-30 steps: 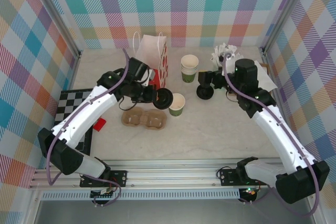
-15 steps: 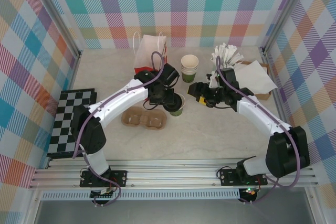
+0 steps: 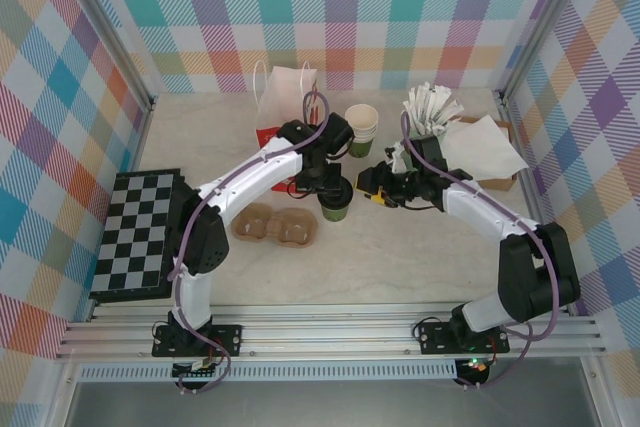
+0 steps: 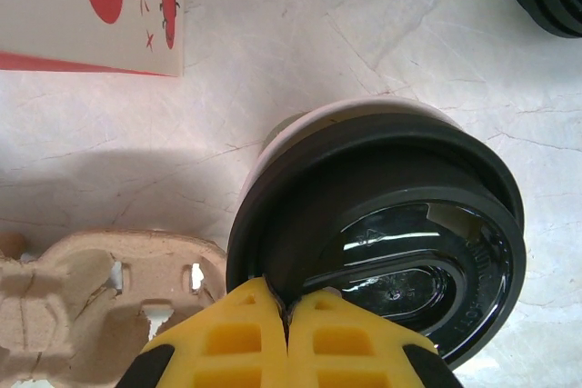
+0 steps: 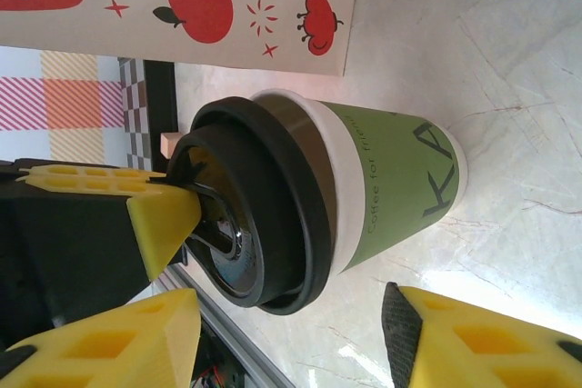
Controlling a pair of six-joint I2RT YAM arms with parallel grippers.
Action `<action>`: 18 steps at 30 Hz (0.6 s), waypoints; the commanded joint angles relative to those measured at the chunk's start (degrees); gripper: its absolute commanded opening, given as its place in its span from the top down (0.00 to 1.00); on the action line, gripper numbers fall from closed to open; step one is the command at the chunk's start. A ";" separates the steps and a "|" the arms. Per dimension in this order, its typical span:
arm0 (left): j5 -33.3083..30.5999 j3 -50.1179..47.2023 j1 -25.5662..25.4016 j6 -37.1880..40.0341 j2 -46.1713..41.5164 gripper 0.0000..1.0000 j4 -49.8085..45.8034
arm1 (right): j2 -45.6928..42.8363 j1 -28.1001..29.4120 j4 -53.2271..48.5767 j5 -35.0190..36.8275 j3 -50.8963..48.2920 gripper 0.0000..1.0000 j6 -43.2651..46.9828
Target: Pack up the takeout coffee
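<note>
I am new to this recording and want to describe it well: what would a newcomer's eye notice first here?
First, in the middle, the small cream-and-green paper cup, with the left hand shut on the round black plastic lid lying slightly askew over its rim. Next, the right hand is beside the cup, yellow fingers apart, not touching it. Behind stands a white paper bag with red prints.

Takeout coffee [image 3: 337,212] partly hidden under left pincer [image 3: 329,189] in top view
</note>
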State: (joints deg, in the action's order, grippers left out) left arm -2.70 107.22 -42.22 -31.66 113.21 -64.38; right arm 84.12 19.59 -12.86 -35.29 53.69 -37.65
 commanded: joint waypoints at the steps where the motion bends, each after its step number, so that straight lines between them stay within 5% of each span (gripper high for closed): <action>1: 1.72 2.43 0.91 1.51 0.47 1.00 -3.34 | 1.57 0.15 1.22 -2.14 0.00 0.45 2.39; 18: 2.63 3.32 1.58 2.40 2.52 1.00 -2.17 | 4.87 0.27 2.84 -4.65 0.62 0.56 2.37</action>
State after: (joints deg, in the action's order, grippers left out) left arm -0.03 108.71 -41.43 -30.22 114.78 -66.02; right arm 87.90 19.59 -11.49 -38.24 53.69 -36.38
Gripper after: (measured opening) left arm 0.040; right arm 0.445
